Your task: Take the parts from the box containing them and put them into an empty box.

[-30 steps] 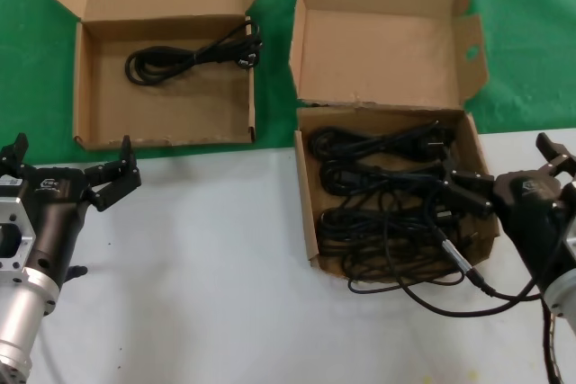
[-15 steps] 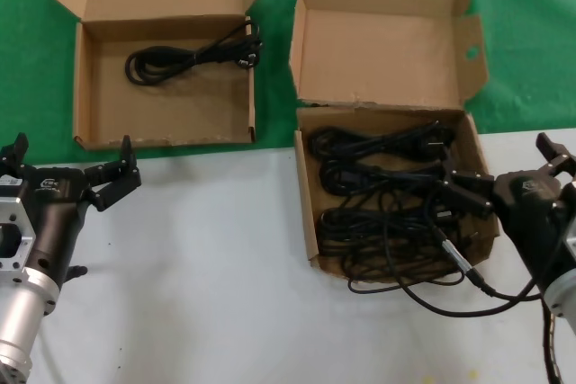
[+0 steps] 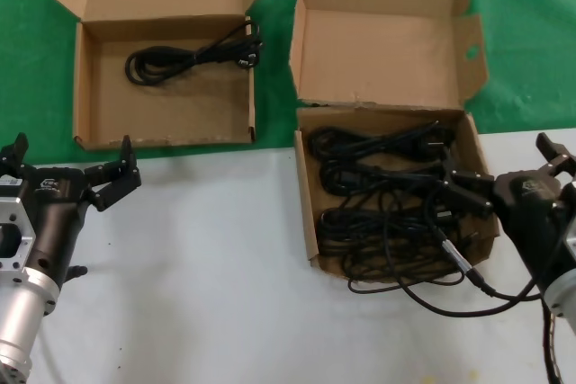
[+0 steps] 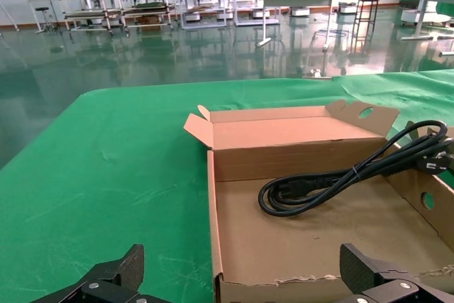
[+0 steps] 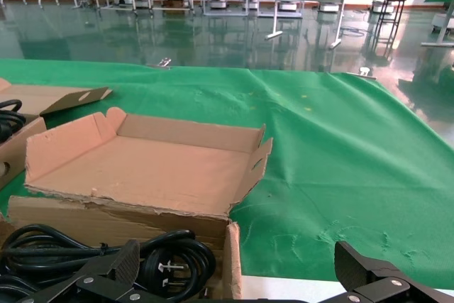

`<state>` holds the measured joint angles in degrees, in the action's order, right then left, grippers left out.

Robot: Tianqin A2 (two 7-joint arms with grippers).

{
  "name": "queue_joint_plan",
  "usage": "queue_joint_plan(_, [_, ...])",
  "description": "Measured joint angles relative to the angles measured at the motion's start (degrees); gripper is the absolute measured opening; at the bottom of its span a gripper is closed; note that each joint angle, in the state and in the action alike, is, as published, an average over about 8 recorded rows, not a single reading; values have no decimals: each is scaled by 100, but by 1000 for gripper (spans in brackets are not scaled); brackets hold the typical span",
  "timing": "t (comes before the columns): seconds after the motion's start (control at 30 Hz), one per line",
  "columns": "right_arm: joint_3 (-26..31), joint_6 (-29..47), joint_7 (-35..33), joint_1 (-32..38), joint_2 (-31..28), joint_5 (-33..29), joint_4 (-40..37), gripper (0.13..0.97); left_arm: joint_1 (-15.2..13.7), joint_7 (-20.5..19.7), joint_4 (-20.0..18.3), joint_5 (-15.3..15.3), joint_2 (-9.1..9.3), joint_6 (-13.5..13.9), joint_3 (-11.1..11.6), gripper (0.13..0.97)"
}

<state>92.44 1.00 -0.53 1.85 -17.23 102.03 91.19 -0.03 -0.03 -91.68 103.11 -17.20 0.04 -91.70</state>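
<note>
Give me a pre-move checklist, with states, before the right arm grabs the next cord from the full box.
1. Right gripper open: ok, jaws spread wide.
2. Right gripper over the right brown cardboard box: ok, one fingertip reaches over the tangled long black power cords; the other hangs outside the wall.
3. A single cord between the jaws: cannot tell, cords overlap.
4. Robot's own black cable with silver connector clear of the cords: not ok, it lies across the box's corner.
5. Left brown cardboard box has room: ok, one coiled black cord inside.
6. Left gripper out of the way: ok, open, before that box.
</note>
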Motion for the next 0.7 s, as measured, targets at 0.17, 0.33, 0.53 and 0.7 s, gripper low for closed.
queue_joint_plan(0.17, [0, 0, 0, 0, 0, 0, 0, 966, 0, 0, 0, 0, 0, 0, 0, 966])
queue_joint_plan(0.33, [0, 0, 0, 0, 0, 0, 0, 966, 0, 0, 0, 0, 0, 0, 0, 966])
queue_joint_plan(0.53, [0, 0, 0, 0, 0, 0, 0, 966, 0, 0, 0, 0, 0, 0, 0, 966])
queue_joint_plan(0.7, [0, 0, 0, 0, 0, 0, 0, 966, 0, 0, 0, 0, 0, 0, 0, 966])
